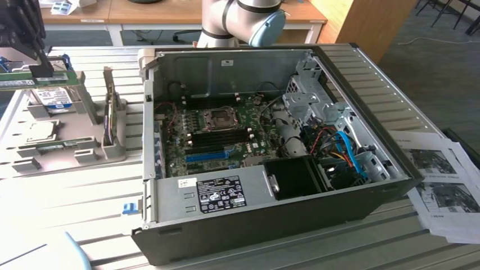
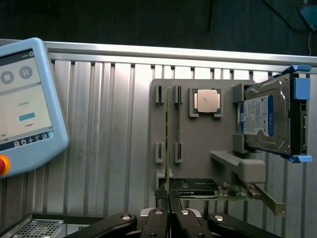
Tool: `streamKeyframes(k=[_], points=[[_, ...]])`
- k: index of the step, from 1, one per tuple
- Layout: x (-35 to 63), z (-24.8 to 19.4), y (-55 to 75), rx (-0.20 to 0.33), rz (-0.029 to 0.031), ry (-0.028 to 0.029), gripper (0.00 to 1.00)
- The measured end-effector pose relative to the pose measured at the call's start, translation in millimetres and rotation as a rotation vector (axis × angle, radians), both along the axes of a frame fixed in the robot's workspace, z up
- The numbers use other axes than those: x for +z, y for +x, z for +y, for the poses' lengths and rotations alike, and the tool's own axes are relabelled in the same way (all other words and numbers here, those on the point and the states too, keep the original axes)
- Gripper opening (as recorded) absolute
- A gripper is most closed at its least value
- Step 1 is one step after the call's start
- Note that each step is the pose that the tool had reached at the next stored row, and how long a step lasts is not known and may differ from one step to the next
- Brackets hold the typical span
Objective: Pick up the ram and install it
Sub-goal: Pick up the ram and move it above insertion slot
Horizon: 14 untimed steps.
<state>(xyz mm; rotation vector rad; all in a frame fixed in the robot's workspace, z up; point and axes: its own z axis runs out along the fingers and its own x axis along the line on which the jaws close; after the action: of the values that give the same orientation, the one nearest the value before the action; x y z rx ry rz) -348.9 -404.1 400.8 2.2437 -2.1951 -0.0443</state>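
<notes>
Pick step judged complete, carry to the case in hand. The black two-finger gripper point(image 2: 171, 219), jaws drawn narrow, clamps the long thin green circuit-board ram point(image 1: 41, 80) above the grey moulded parts tray point(image 2: 198, 144). A second, matching green stick point(image 2: 177, 124) stands in its tray slot, beside a square silver processor point(image 2: 207, 101). Well apart, the open black computer case point(image 1: 262, 225) exposes the green motherboard point(image 1: 248, 143). Seating, by judgement, calls for squaring the stick's edge over a black memory slot point(image 1: 217, 136)
</notes>
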Motion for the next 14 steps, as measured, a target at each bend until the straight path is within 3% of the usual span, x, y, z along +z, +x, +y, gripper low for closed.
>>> streamKeyframes(k=[14], points=[[0.0,0.0,8.2,0.0,-0.0001,0.0,0.11]])
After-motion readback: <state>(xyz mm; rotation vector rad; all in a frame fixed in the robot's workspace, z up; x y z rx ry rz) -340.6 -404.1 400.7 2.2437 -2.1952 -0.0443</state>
